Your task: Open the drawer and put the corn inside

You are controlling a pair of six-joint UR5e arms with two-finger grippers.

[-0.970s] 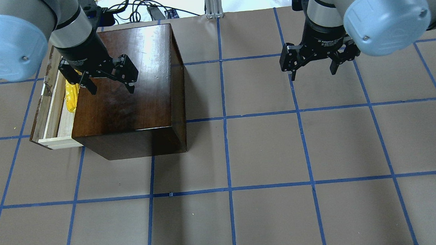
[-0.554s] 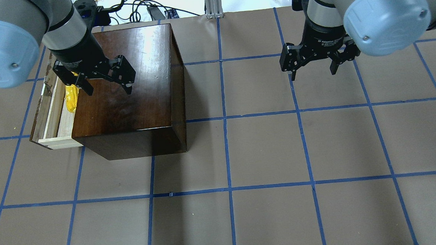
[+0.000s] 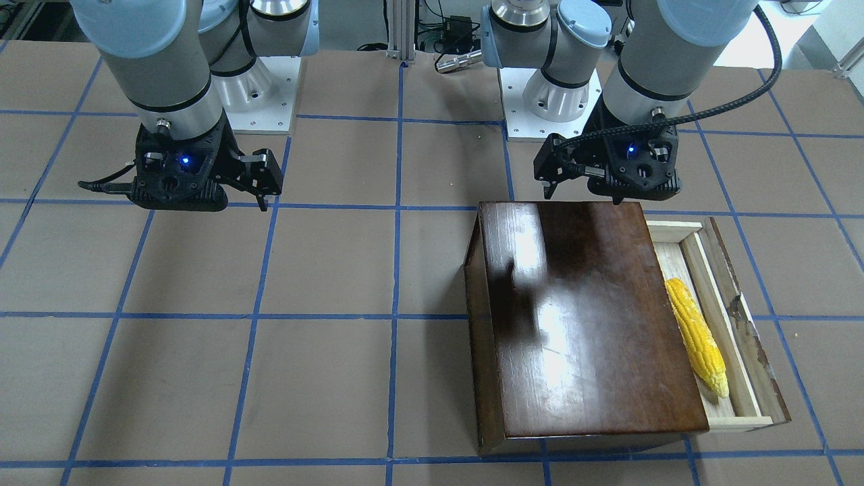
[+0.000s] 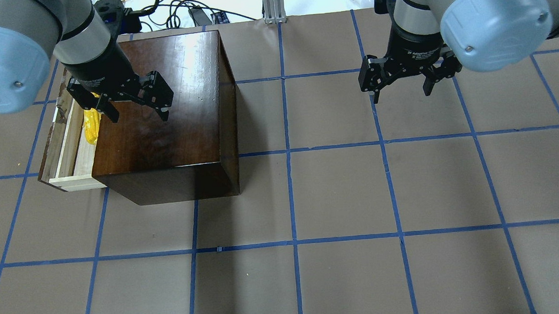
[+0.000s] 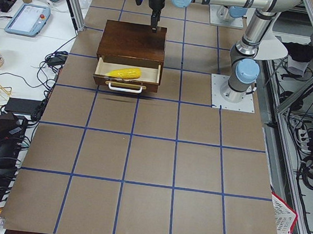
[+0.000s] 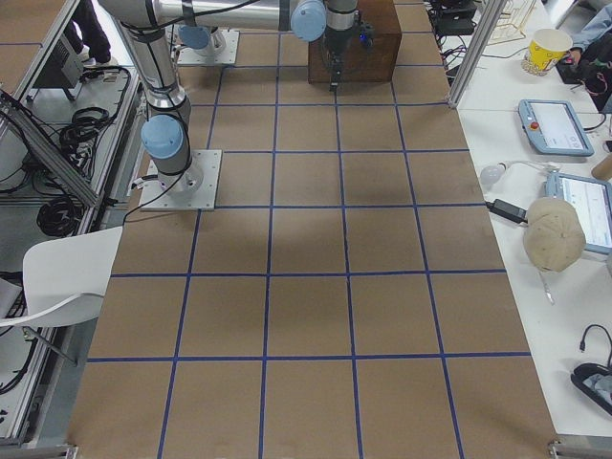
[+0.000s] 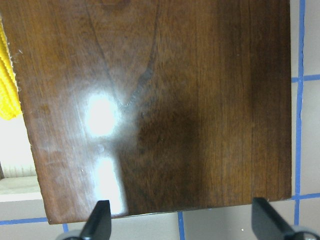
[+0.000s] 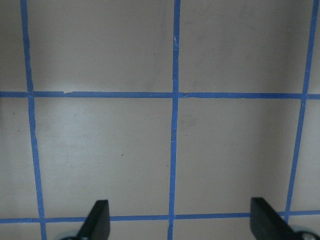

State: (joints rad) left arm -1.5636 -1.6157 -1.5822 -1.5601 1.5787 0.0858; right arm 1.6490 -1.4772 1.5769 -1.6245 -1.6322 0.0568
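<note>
The dark-brown box (image 4: 162, 110) stands at the far left of the table. Its drawer (image 4: 54, 140) is pulled out to the left, with pale wood inside and a worn dark front panel (image 3: 739, 317). The yellow corn (image 3: 695, 334) lies lengthwise inside the drawer, against the box edge; it also shows in the overhead view (image 4: 91, 127) and the left wrist view (image 7: 6, 75). My left gripper (image 4: 139, 114) hangs open and empty above the box top (image 7: 160, 100). My right gripper (image 4: 401, 93) is open and empty above bare table at the far right.
Brown table paper with a blue tape grid (image 4: 293, 242) covers the surface. Cables and an aluminium post (image 4: 274, 4) lie beyond the far edge. The robot bases (image 3: 540, 101) stand on the robot's side of the box.
My left gripper has barely moved over the box, still open. The corn, the drawer and the right arm have not moved.
</note>
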